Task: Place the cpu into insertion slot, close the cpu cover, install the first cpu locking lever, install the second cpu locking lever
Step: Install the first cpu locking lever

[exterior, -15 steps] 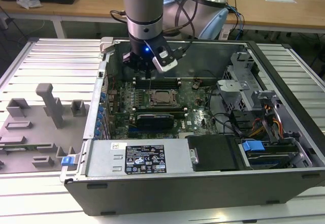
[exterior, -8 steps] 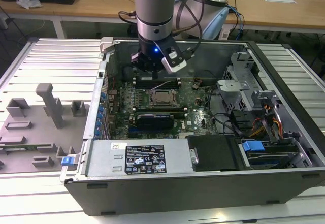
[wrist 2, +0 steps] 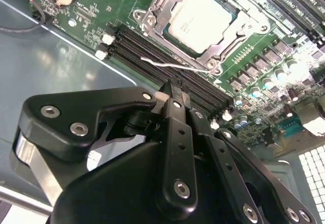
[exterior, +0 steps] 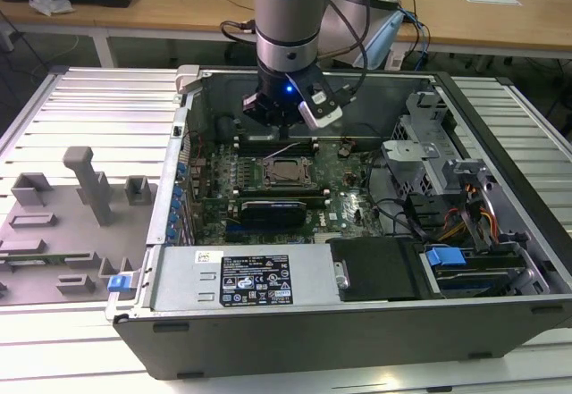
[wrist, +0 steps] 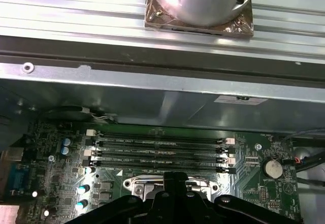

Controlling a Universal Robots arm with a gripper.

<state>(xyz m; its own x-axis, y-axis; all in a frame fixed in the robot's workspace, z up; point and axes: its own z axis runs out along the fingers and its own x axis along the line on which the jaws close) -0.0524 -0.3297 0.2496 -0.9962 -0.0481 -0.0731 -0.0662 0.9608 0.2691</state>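
**Lever stage: cpu seated, cover down**

Working inside the open computer case [exterior: 357, 300], sheet-steel walls, over the green motherboard [exterior: 347, 205]. Hovering the gripper [wrist 2: 171, 91] near the socket, on the side of the long black memory slots [wrist 2: 147, 51]. Holding its black linkage fingers pinched together on nothing.

Seeing the insertion slot [wrist 2: 175, 42] filled: square, black-rimmed. Seeing the cpu cover [wrist 2: 223, 45] lying flat over it: thin stamped silver-grey frame with a square window. Finding the cpu [wrist 2: 200, 21] in that window, seated in the slot, flat with a pale matte metal top.

Judging placement and cover done, lever work in hand. Spotting one locking lever [wrist 2: 167, 64], a thin bright wire along the socket edge nearest the fingertips. Looking unlatched, but cannot confirm.

Reckoning on latching needing a narrow closed tip pressing springy round wire. Expecting a small, slippery target, easy to skid off onto the memory slots.
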